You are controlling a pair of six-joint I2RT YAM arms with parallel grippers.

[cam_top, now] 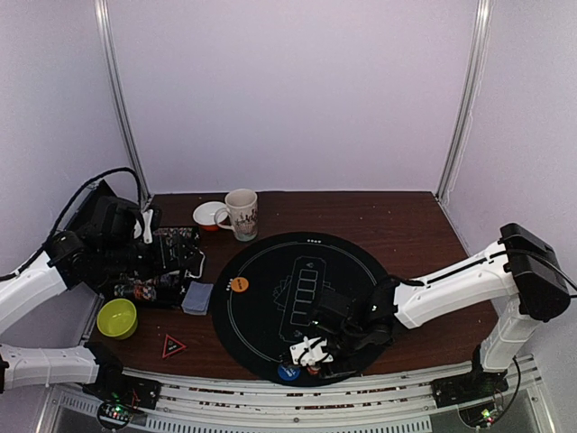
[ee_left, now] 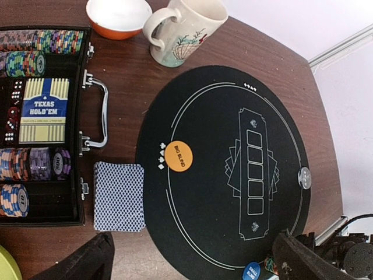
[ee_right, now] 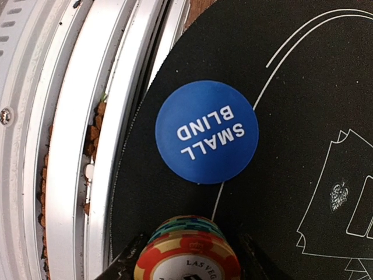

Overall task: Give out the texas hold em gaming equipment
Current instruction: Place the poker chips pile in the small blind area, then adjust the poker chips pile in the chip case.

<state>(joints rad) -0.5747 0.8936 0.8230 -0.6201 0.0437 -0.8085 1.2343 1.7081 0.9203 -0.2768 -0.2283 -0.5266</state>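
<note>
On the round black mat (ee_left: 210,233), the orange disc (ee_left: 178,156) near its left edge reads "BIG BLIND". The blue disc (ee_right: 206,132) at the mat's near edge reads "SMALL BLIND". The chip stack (ee_right: 187,259) beside it shows "LAS VEG" on top, the rest cut off. Left of the mat, the striped box (ee_left: 44,111) in the case (ee_left: 87,175) reads "TEXAS HOLD'EM".

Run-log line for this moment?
right gripper: shut on striped poker chip stack beside round blue SMALL BLIND disc | left gripper: open, empty

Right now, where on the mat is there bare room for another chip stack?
Bare: the mat's far arc between the mug and the printed boxes, and its left-near stretch between the orange disc and the blue disc. Crowded: the near edge, where the right gripper holds the chip stack beside the blue disc.
</note>
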